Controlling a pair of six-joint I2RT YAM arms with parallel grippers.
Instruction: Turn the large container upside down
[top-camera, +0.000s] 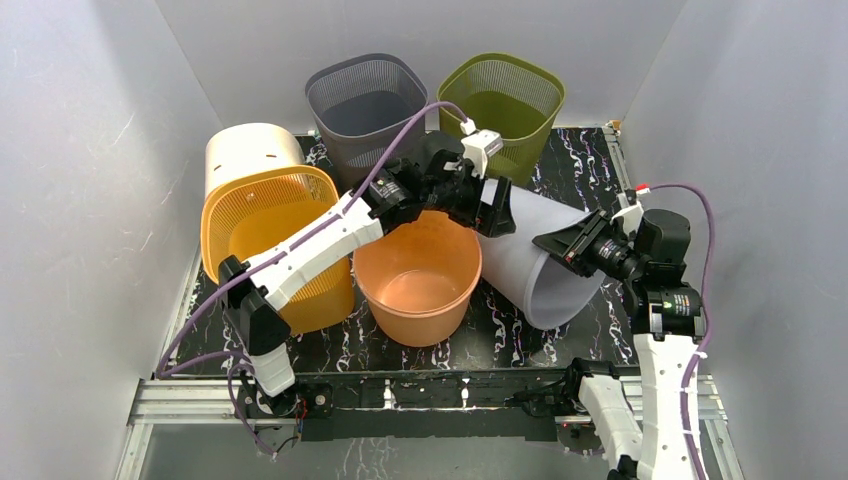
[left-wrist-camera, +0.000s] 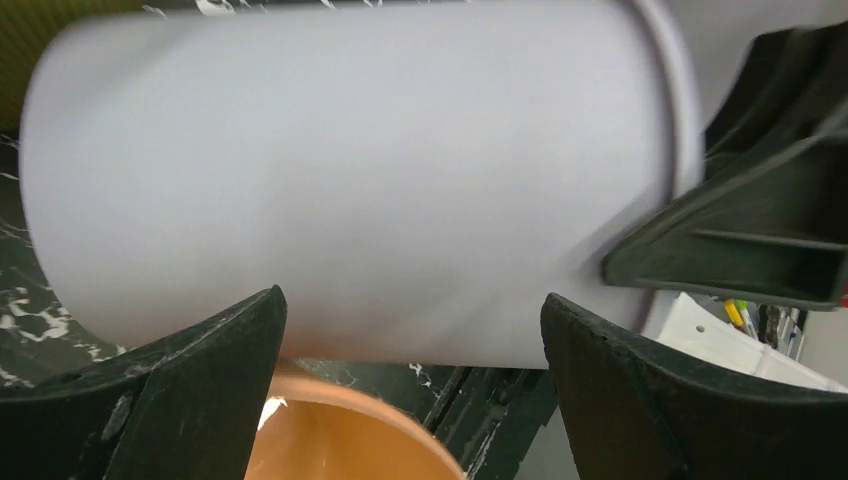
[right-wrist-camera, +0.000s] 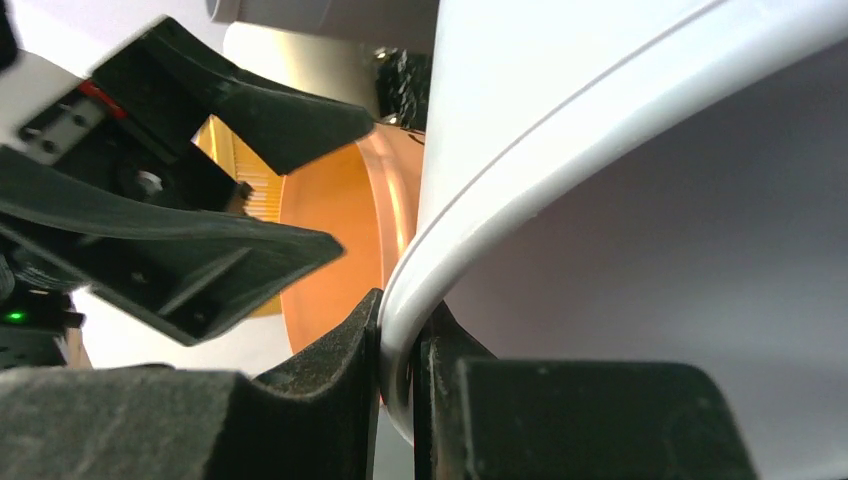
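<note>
Roughly halfway, I'd say: the large container (top-camera: 535, 258) is tipped on its side toward the table's (top-camera: 590, 155) right edge, my right gripper (right-wrist-camera: 398, 330) pinching its rim and my left gripper (left-wrist-camera: 410, 296) spread wide at its wall, so turning it mouth-down is left.

arms (top-camera: 322, 240): white, black joints | cables (top-camera: 711, 245): purple | left pincer (left-wrist-camera: 410, 300): black

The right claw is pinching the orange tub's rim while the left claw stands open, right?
No: the right claw pinches the rim of the white bin, not of the orange tub, as the right wrist view shows. The left claw does stand open.
</note>
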